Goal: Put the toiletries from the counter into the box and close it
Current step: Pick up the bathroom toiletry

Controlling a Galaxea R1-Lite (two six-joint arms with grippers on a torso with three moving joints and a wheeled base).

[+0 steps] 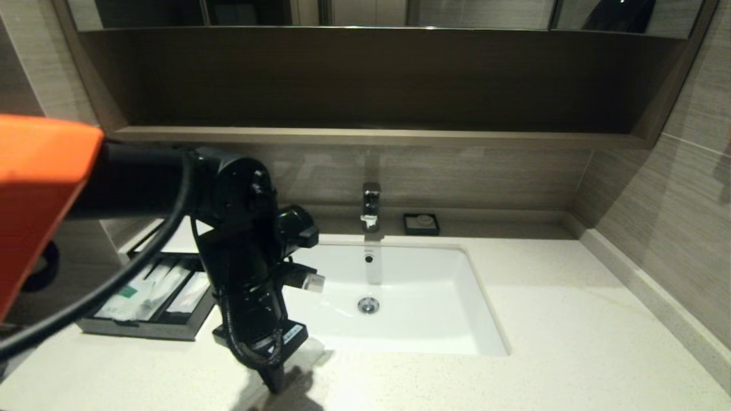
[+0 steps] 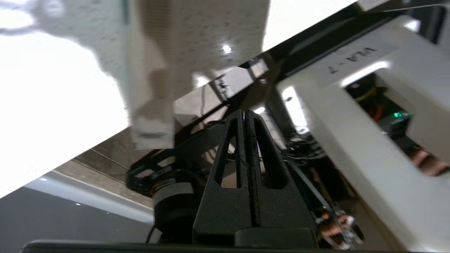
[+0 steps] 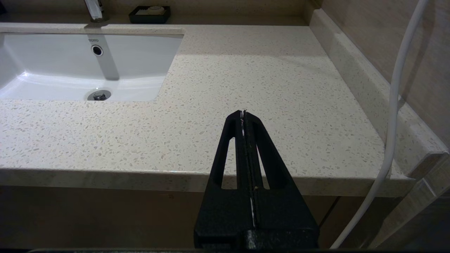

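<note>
Left gripper (image 1: 275,383): fingers pressed together on nothing, pointing down at the counter's (image 1: 542,319) front strip.
Packet (image 2: 151,105): a long translucent white one lies on the speckled stone just beyond the closed fingertips, not between them.
Right gripper (image 3: 243,113): fingers shut flat against each other, empty, hanging before the counter's front edge, well apart from the work.
Obstruction: the left arm's black wrist covers the sink's (image 1: 457,297) near-left corner and the box's right end.
Box (image 1: 143,330): left of and behind the left fingers, drawer open with packets (image 1: 151,291) lying in it.
Faucet (image 1: 370,205): behind the sink.
Soap dish (image 1: 421,224): beside the faucet, farthest from the fingers.
</note>
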